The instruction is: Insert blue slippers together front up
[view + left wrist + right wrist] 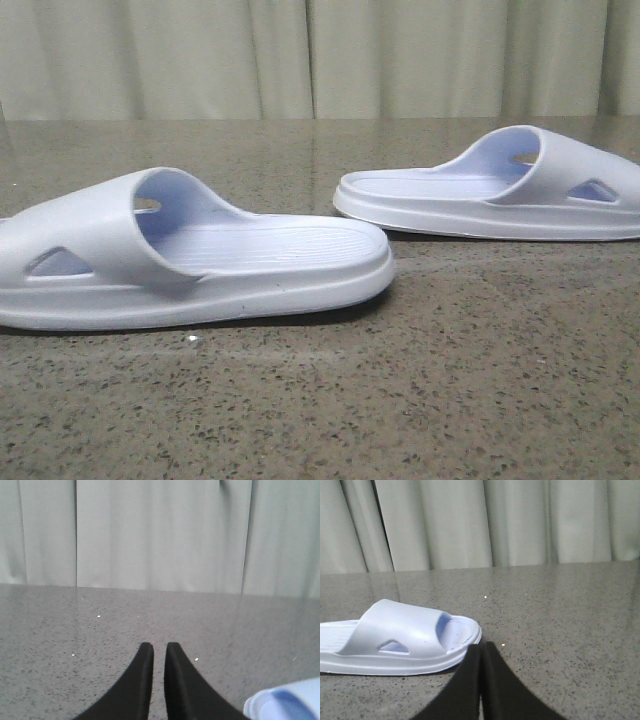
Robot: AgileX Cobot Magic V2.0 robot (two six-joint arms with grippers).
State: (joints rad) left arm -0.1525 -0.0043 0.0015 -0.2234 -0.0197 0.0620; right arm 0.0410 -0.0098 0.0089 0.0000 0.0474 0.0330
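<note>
Two blue slippers lie sole-down on the speckled stone table (pixel 330 400), apart from each other. The nearer slipper (pixel 190 255) is at the left, its strap toward the left. The farther slipper (pixel 500 185) is at the right, strap toward the right. Neither gripper shows in the front view. My left gripper (pixel 159 647) hovers over bare table, its jaws all but together with a thin slit and nothing in it; a slipper's edge (pixel 285 702) lies just beside it. My right gripper (pixel 481 646) is shut and empty, its tips close to the toe end of a slipper (pixel 400 637).
A pale pleated curtain (pixel 320 55) hangs along the table's far edge. Bare speckled tabletop (pixel 300 420) stretches in front of the slippers and between them.
</note>
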